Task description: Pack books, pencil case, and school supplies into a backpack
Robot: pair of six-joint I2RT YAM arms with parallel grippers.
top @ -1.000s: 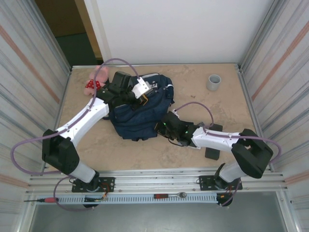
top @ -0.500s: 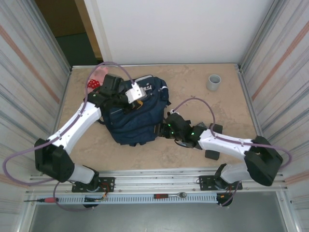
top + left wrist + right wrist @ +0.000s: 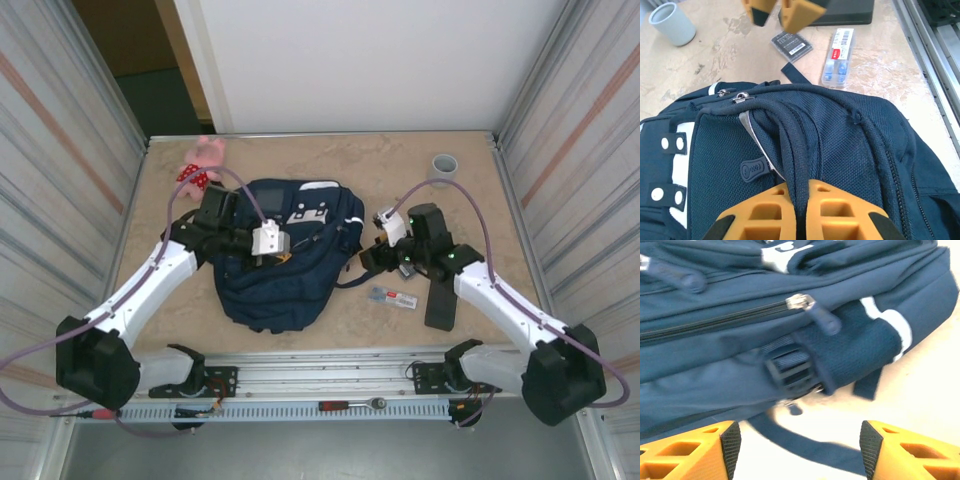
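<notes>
The navy backpack (image 3: 285,275) lies flat mid-table, white patches toward the back. My left gripper (image 3: 284,250) rests on it, shut on a fold of its navy fabric, which runs between the orange fingers (image 3: 757,212). My right gripper (image 3: 368,252) hangs open just right of the bag, facing its side zipper (image 3: 800,302) and buckle (image 3: 790,372), holding nothing. The clear pack with a red label (image 3: 393,297) and the black pencil case (image 3: 440,300) lie on the table by the right arm. The small dark grey rectangle (image 3: 791,44) lies beside the pack (image 3: 839,50). The books are out of view.
A grey cup (image 3: 443,168) stands at the back right and a pink plush toy (image 3: 200,160) at the back left. A loose navy strap end (image 3: 791,74) trails from the bag toward the pack. Metal rails (image 3: 330,365) edge the table front.
The left gripper drew the backpack forward by its fabric and the bag now lies flatter. The right gripper left the bag's lower edge and moved right, uncovering the labelled pack and the case.
</notes>
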